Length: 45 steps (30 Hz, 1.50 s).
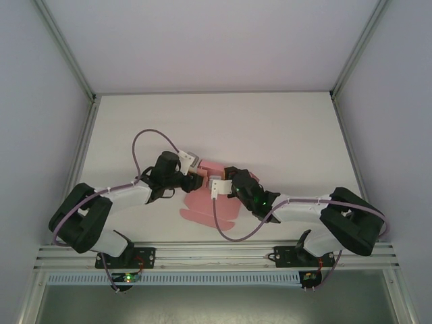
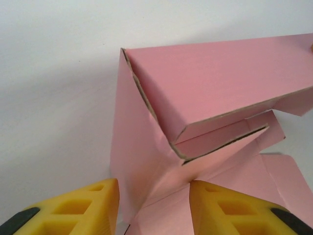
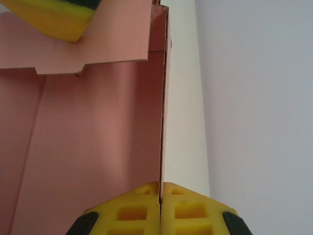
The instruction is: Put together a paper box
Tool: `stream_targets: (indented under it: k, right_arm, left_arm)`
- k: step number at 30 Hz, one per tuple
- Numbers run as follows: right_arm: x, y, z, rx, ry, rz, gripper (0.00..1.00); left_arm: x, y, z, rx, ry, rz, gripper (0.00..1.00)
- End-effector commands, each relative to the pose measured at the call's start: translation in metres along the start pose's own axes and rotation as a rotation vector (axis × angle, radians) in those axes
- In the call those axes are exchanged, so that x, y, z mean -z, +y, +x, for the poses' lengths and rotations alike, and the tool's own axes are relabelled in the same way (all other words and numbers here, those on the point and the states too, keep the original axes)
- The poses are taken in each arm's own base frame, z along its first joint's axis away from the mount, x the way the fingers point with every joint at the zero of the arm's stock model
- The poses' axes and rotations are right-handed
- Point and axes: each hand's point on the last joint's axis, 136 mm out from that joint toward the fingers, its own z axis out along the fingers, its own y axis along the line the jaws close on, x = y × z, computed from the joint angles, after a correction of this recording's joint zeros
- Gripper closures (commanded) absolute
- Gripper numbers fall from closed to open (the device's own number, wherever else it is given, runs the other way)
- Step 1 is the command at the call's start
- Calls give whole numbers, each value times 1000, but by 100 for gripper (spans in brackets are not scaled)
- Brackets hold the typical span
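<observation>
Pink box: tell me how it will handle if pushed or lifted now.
Probably light and floppy: the box is thin creased card with bare cut edges. It will likely fold or spring at its creases, since the flaps stand unlocked. The right fingers pinch one thin wall, so lifting there may bend it.

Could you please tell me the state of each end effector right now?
Left end effector: open, astride a wall of the paper box.
Right end effector: closed on the paper box's edge.
</observation>
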Motion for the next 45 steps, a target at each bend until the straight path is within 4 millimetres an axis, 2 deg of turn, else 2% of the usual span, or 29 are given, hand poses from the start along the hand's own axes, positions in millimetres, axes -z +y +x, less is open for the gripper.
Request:
stream_targets:
  k: [1,8,16,22,32,37,41,45]
  right_arm:
    - [3,19,-2,69,1,-20,100]
    - [12,24,-11,67,-19,-14,100]
    - [13,33,-5,87,28,-10,100]
    - [17,31,-14,54,-15,-27,100]
    - [19,32,-15,33,-25,-42,100]
    - [19,33,-14,29,-15,-51,100]
    - [18,35,-10,23,-1,-64,100]
    - [20,35,-5,5,20,-81,100]
  left_arm:
    - [6,0,-20,-80,-126,-69,59]
    - [22,8,-13,-133,-215,-211,59]
    - [16,-9,1,-236,-225,-174,56]
    - [12,6,-14,-187,-291,-257,60]
    - [-2,8,-24,-174,-325,-256,74]
    - [-8,30,-21,-166,-268,-427,83]
    - [-13,50,-8,-161,-219,-548,86]
    - [-4,73,3,-143,-211,-708,90]
